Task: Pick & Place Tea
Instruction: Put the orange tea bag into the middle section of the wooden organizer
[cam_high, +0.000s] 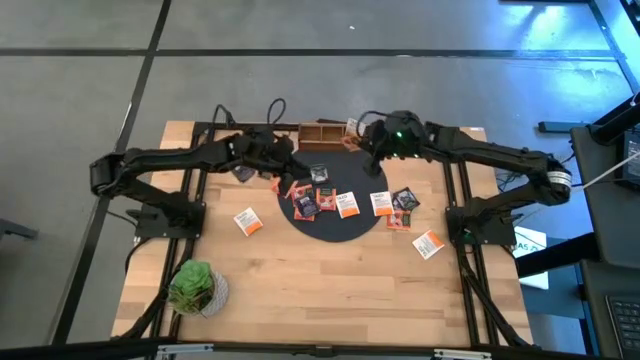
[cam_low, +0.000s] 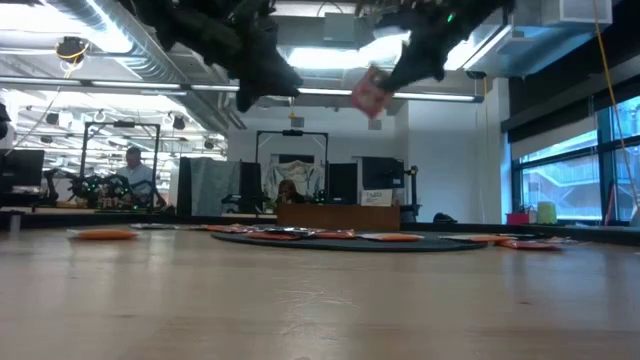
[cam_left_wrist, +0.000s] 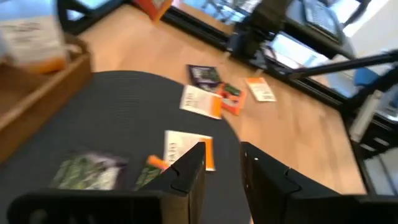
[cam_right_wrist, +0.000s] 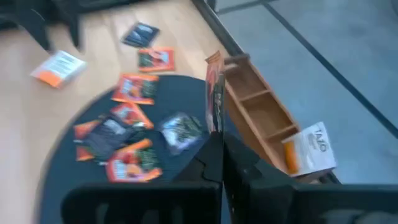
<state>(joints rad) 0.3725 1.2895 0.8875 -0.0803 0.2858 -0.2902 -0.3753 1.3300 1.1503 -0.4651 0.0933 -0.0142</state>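
Wood table (cam_high: 330, 290), black mat (cam_high: 335, 228), lab behind.

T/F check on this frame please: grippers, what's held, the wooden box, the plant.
1. The right gripper is shut on a tea packet. True.
2. The left gripper holds a packet. False: its fingers stand apart with nothing between them.
3. The wooden box already has a white-and-orange packet standing at one end. True.
4. The green plant sits on the black round mat. False: it stands apart, at a table corner on the left arm's side.
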